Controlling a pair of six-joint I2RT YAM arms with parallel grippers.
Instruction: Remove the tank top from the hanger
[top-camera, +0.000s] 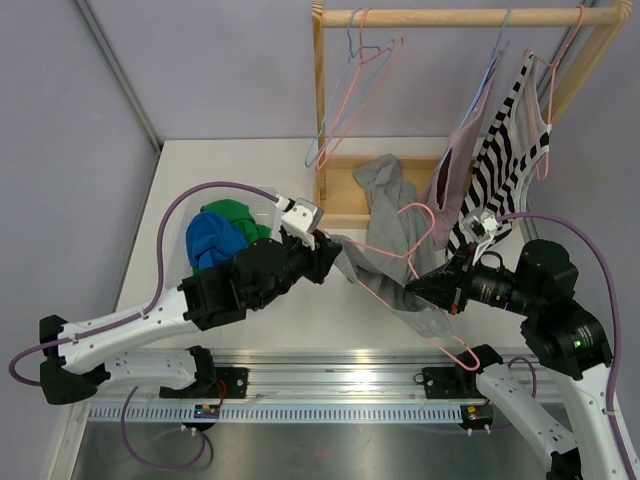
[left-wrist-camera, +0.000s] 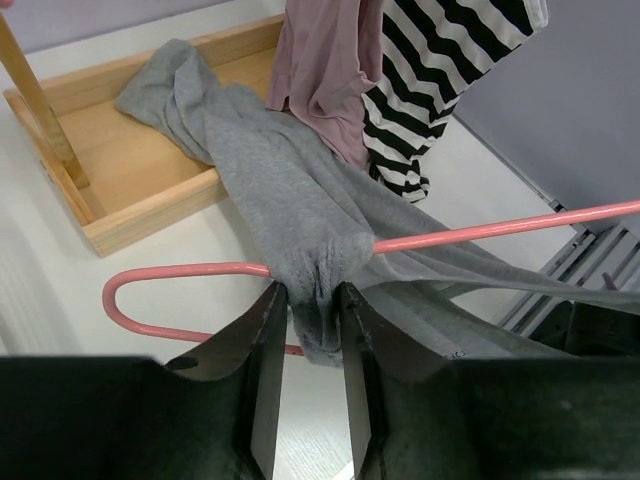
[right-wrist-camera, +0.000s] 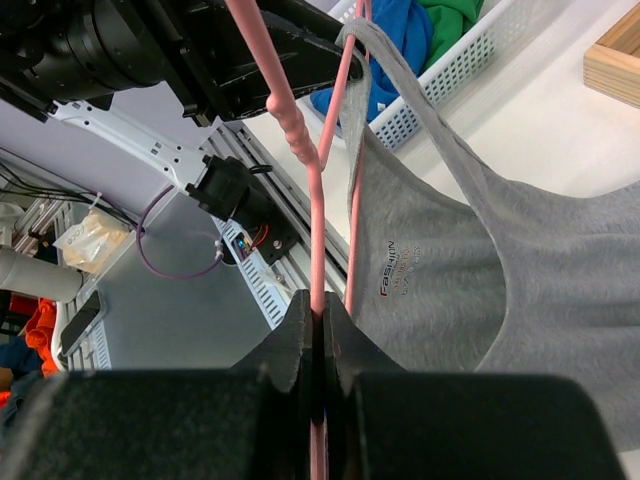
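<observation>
A grey tank top (top-camera: 385, 235) hangs on a pink wire hanger (top-camera: 425, 225) held above the table between my two arms. My left gripper (top-camera: 328, 252) is shut on a bunched strap of the tank top (left-wrist-camera: 318, 300), right where it crosses the hanger wire (left-wrist-camera: 470, 232). My right gripper (top-camera: 420, 290) is shut on the pink hanger wire (right-wrist-camera: 313, 260); the grey tank top (right-wrist-camera: 470, 260) with a small printed label drapes beside it. The top's far end lies over the wooden base tray (top-camera: 345, 190).
A wooden clothes rack (top-camera: 460, 17) stands at the back with empty wire hangers (top-camera: 350, 90), a mauve garment (top-camera: 455, 160) and a black-and-white striped top (top-camera: 510, 140). A white basket (top-camera: 268, 200) holds blue and green clothes (top-camera: 215, 240) behind my left arm.
</observation>
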